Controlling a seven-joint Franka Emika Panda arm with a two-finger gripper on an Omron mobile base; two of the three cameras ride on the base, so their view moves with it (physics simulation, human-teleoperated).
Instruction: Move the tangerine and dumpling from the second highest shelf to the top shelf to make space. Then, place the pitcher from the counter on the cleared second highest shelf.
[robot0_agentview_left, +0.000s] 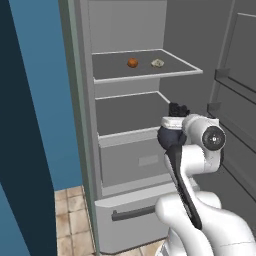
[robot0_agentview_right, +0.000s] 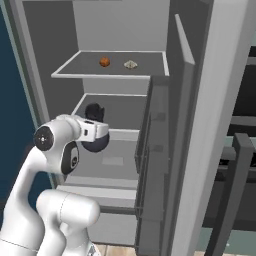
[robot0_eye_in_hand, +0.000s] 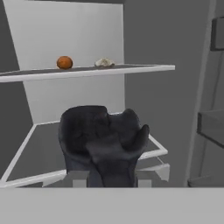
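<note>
The tangerine (robot0_agentview_left: 132, 63) (robot0_agentview_right: 104, 62) (robot0_eye_in_hand: 64, 62) and the dumpling (robot0_agentview_left: 157, 63) (robot0_agentview_right: 130, 64) (robot0_eye_in_hand: 104, 63) lie side by side on the top shelf (robot0_agentview_left: 175, 67) (robot0_agentview_right: 75, 70) (robot0_eye_in_hand: 144, 68), tangerine on the left. One level down, the second highest shelf (robot0_agentview_left: 125, 112) (robot0_agentview_right: 125, 105) (robot0_eye_in_hand: 39, 148) is bare. My gripper (robot0_agentview_left: 176, 113) (robot0_agentview_right: 95, 116) (robot0_eye_in_hand: 111, 175) is shut on the pitcher (robot0_agentview_left: 178, 108) (robot0_agentview_right: 94, 111) (robot0_eye_in_hand: 103, 140), a dark blue-grey vessel held just in front of that shelf's front rim. My fingertips show on either side of the pitcher.
The open fridge door (robot0_agentview_right: 200, 125) with its racks stands close on the right. A grey drawer front (robot0_agentview_left: 135, 160) and a lower drawer with a dark handle (robot0_agentview_left: 132, 214) sit under the shelves. A blue wall (robot0_agentview_left: 40, 100) lies to the left, over tiled floor (robot0_agentview_left: 72, 220).
</note>
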